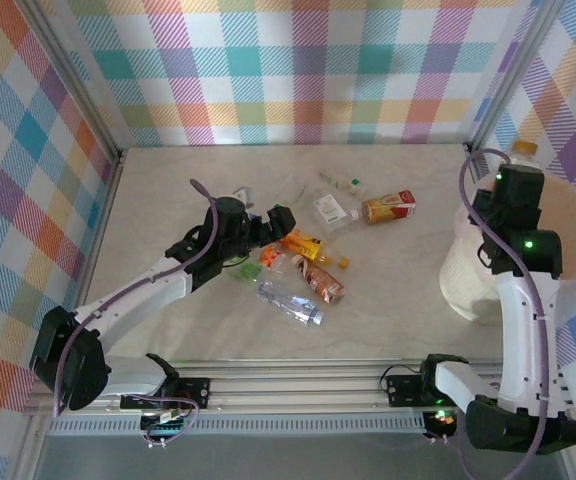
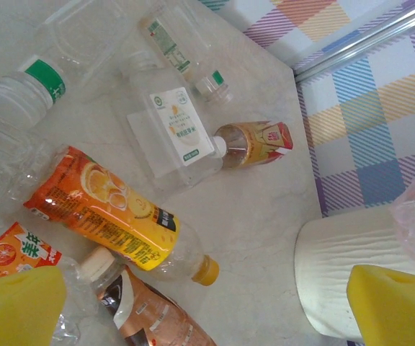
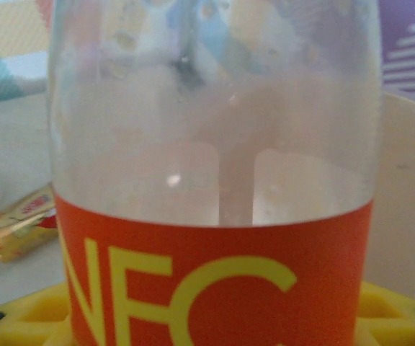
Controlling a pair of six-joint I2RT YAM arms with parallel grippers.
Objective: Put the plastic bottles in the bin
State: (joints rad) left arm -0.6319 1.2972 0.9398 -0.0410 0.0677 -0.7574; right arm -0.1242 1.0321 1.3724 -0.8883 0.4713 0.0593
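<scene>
Several plastic bottles lie in a loose pile mid-table: an orange-labelled one (image 1: 304, 245) (image 2: 99, 209), a brown one (image 1: 323, 283) (image 2: 150, 313), a clear one with a blue label (image 1: 288, 300), a white-labelled one (image 2: 171, 133) and a red-and-gold one (image 1: 388, 207) (image 2: 254, 143). My left gripper (image 1: 265, 212) (image 2: 207, 310) hovers open over the pile, with nothing between its yellow pads (image 2: 16, 306). My right gripper (image 1: 520, 172) (image 3: 215, 324) is shut on a bottle with an orange-red label (image 3: 215, 281) and a yellow cap (image 1: 524, 150), held upright over the far rim of the bin (image 1: 468, 270) (image 2: 337, 267).
Checked walls close the table at the back and on both sides. A green-labelled clear bottle (image 2: 27, 90) lies at the left of the pile. Bare tabletop (image 1: 398, 290) separates the pile from the bin.
</scene>
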